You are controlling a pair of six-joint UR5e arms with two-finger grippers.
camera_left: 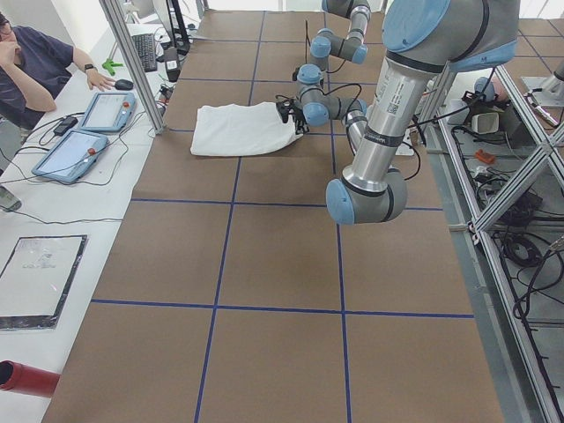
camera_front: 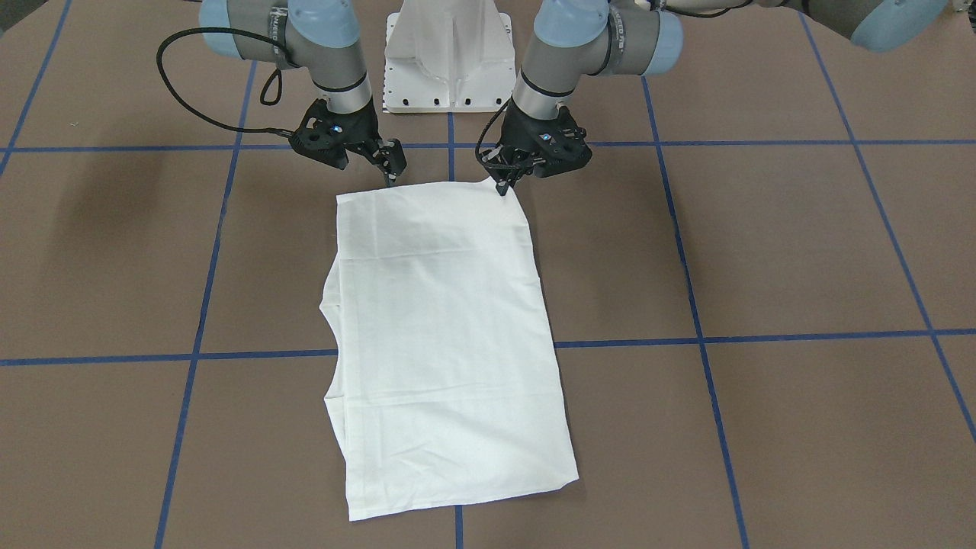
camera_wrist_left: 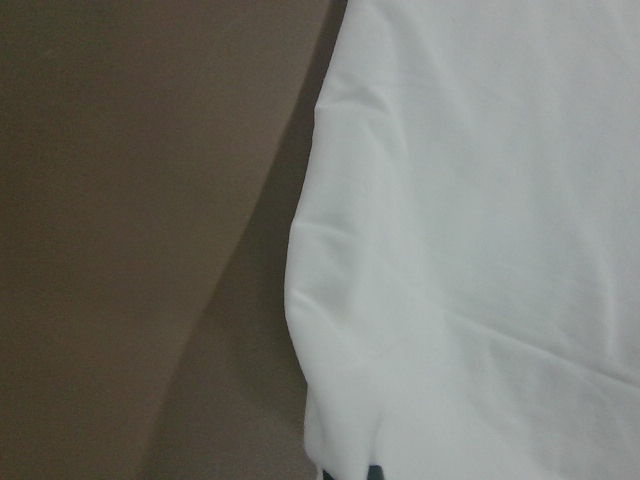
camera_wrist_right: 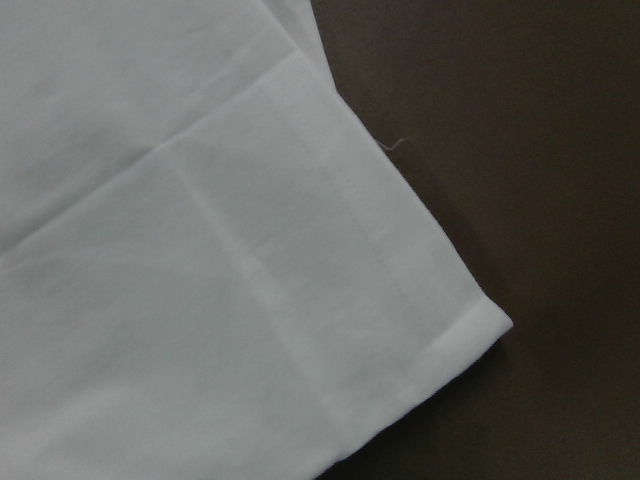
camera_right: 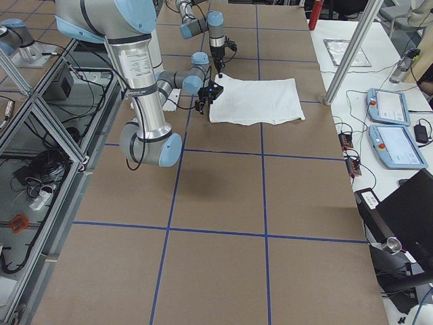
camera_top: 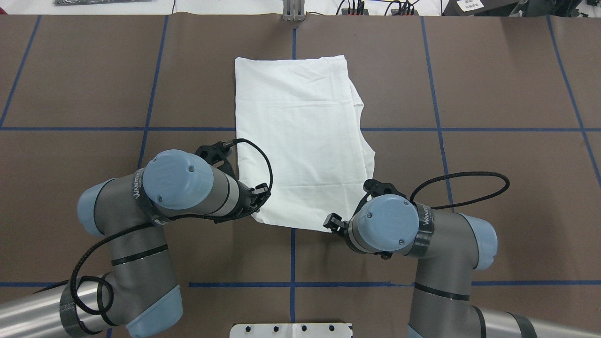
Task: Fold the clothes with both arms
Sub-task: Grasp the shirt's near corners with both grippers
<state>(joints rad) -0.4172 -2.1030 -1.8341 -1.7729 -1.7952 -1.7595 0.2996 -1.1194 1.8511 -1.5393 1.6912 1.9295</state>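
Observation:
The clothes are one white shirt (camera_front: 442,320) folded into a long rectangle, flat on the brown table (camera_front: 762,252), also seen from overhead (camera_top: 300,136). My left gripper (camera_front: 503,189) points down at the shirt's near corner, fingers drawn to one point on the slightly raised cloth. In the left wrist view the shirt (camera_wrist_left: 480,250) fills the right side, with dark fingertips (camera_wrist_left: 375,472) just at the bottom. My right gripper (camera_front: 391,181) hangs at the shirt's near edge beside the other near corner (camera_wrist_right: 490,325). Its wrist view shows no fingers, but it is open.
The white robot pedestal (camera_front: 448,69) stands between the arms at the table's near side. Blue tape lines (camera_front: 686,305) grid the tabletop. A seated person (camera_left: 35,62), two tablets (camera_left: 70,154) and metal frame posts (camera_left: 132,62) are on the far side.

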